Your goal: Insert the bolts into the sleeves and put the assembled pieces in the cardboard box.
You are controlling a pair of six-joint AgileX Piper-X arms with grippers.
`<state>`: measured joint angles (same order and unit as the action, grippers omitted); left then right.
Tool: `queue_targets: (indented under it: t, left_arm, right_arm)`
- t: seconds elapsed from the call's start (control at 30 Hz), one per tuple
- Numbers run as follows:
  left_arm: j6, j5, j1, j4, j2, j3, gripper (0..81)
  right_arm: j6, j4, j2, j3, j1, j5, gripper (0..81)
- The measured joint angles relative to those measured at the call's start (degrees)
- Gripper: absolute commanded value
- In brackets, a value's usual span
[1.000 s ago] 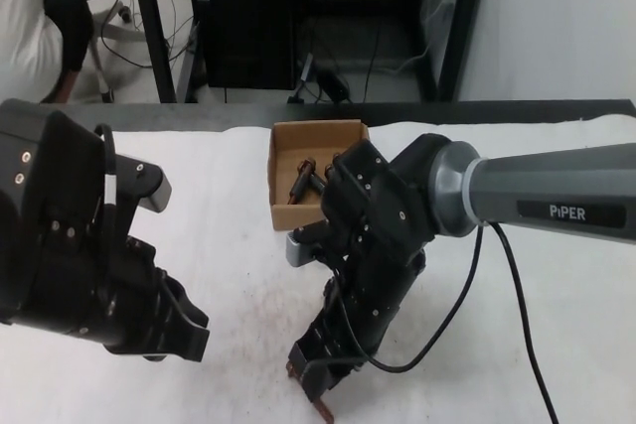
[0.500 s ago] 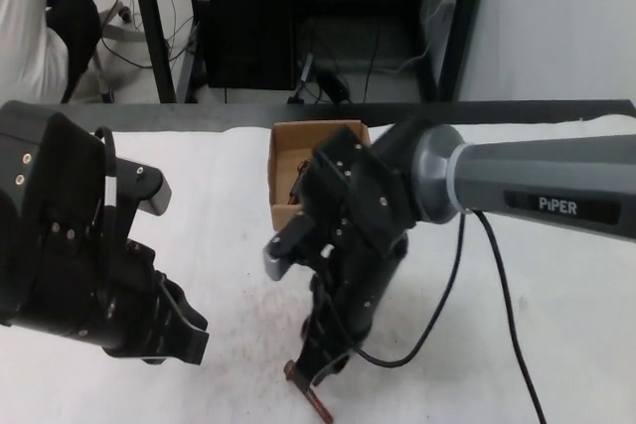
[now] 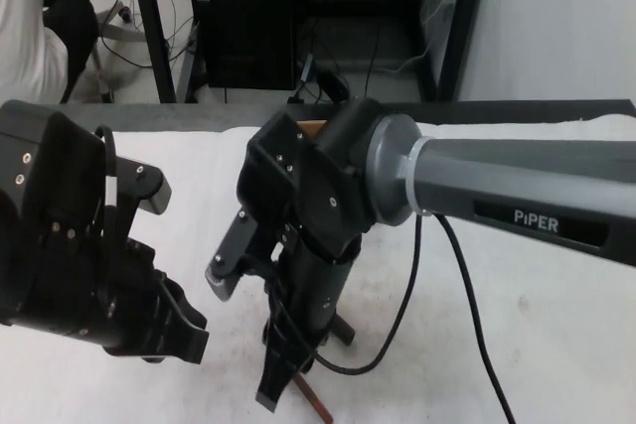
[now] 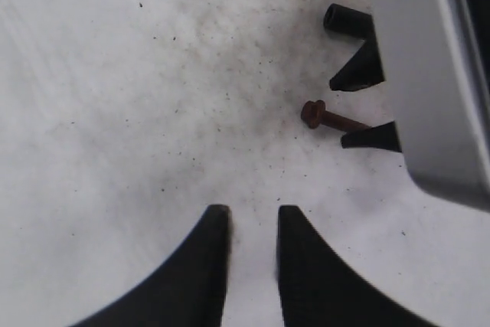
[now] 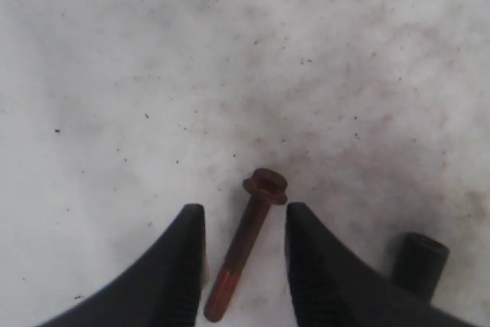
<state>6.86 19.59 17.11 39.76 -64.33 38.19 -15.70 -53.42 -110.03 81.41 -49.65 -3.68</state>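
The right claw hung spread over the white worktop, a rusty bolt lying flat between its fingers, clear of both; a black sleeve sat just beside; the left claw hovered nearby, narrowly parted and empty; the cardboard box sat behind the right arm.

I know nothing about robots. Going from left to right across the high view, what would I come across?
Left gripper → right gripper → the right arm's long grey forearm. The bolt lies between the right gripper's fingers, so it has no clear place of its own in the order.
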Motion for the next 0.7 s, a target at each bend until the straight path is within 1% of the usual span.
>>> queue_targets:
  t: [0.3, 0.37, 0.47, 0.6, 0.63, 0.7]
  left_arm:
    - [2.2, -3.4, 0.0, 0.0, 0.0, 0.0, 22.0]
    - [2.4, -5.3, 0.0, -0.4, 0.0, 0.0, 22.0]
    - [3.5, -10.9, 0.0, -0.9, 0.0, 0.0, 22.0]
    - [4.3, -20.3, -1.0, -1.0, 0.0, 0.0, 22.0]
    - [4.6, -25.2, -1.5, -1.1, 0.0, 0.0, 22.0]
    - [5.6, -29.7, -1.8, -1.1, 0.0, 0.0, 22.0]
  right_arm:
    - [-0.3, -0.3, -0.4, 0.0, 0.0, 0.7, 34.2]
    - [-0.3, -0.3, -0.6, 0.0, 0.0, 0.7, 34.2]
    - [0.0, -0.3, -1.9, 0.0, 0.0, 0.7, 34.2]
    - [0.5, -0.3, -2.9, 0.0, 0.0, 0.7, 34.2]
    - [0.5, -0.3, -3.0, 0.0, 0.0, 0.7, 34.2]
    - [0.6, -0.3, -3.3, 0.0, 0.0, 0.7, 34.2]
